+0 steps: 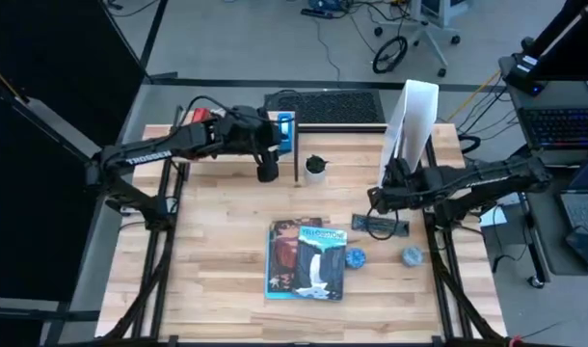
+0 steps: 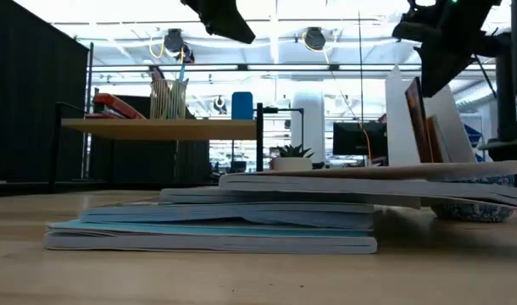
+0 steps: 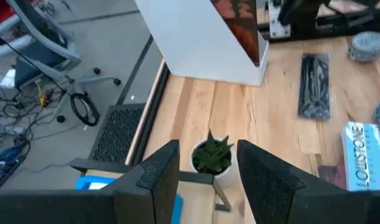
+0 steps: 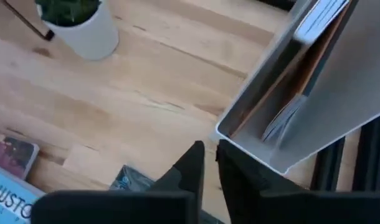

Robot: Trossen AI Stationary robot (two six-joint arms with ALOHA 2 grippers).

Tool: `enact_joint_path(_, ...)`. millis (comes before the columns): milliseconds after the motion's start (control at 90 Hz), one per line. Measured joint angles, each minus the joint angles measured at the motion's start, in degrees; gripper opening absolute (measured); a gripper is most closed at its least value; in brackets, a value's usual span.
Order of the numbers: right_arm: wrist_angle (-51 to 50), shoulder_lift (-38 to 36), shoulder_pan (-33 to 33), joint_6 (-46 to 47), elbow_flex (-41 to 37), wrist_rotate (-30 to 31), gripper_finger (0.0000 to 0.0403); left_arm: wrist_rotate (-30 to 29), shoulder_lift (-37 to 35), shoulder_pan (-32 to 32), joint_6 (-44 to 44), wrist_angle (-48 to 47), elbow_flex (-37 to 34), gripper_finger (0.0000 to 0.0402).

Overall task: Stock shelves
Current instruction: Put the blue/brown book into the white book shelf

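left gripper hangs over the back of the table, just past the edge of the shelf, fingers spread apart with nothing between them. its wrist view looks straight down on the little plant in its white pot, which sits between the two fingers in that shot but below them, not touching.

the shelf is at the back left on thin black legs. in the low view it carries a red stapler, a mesh pen cup and a blue thing.

right gripper is over the right side of the table, near the foot of the white file holder, fingers pinched nearly together and holding nothing. the holder stands upright at back right with books already in it.

on the table in front: a stack of books, a dark flat packet just right of it, a blue ball thing and a grey round thing. a floor grate lies behind the table.
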Motion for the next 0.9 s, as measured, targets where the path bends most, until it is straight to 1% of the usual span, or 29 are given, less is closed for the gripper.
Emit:
enact_joint_path(89,-2.32,-1.64,-0.66,1.66,0.00,-0.33,0.0073,0.00,-0.15,-0.02,-0.02,0.26,0.00,0.0148)
enact_joint_path(178,-4.90,-4.31,-1.49,4.60,0.00,-1.63,0.0089,-0.02,-0.11,0.00,0.00,0.07,0.00,0.0148)
enact_joint_path(322,-8.04,-8.24,-2.81,6.66,0.02,-3.23,0.0099,-0.04,-0.09,-0.02,0.01,0.16,0.00,0.0148)
enact_joint_path(489,-10.19,-9.54,-6.01,7.48,-0.71,-2.28,0.0109,-0.07,-0.09,0.00,0.02,0.77,0.00,0.0148)
enact_joint_path(578,-9.48,-9.54,-8.35,7.48,-1.33,0.29,0.0118,-0.09,-0.09,0.00,0.04,1.08,0.00,0.0148)
enact_joint_path(644,-8.19,-9.56,-10.79,6.36,-2.10,0.87,0.0126,-0.11,-0.09,0.00,0.07,1.41,0.00,0.0148)
enact_joint_path(811,0.80,-9.67,-17.03,-1.42,-4.51,0.53,0.0144,-0.23,-0.09,0.11,0.48,1.36,0.00,0.0148)
enact_joint_path(900,3.23,-9.67,-20.17,-4.39,-5.38,0.62,0.0150,-0.24,-0.09,0.29,0.48,1.36,0.00,0.0148)
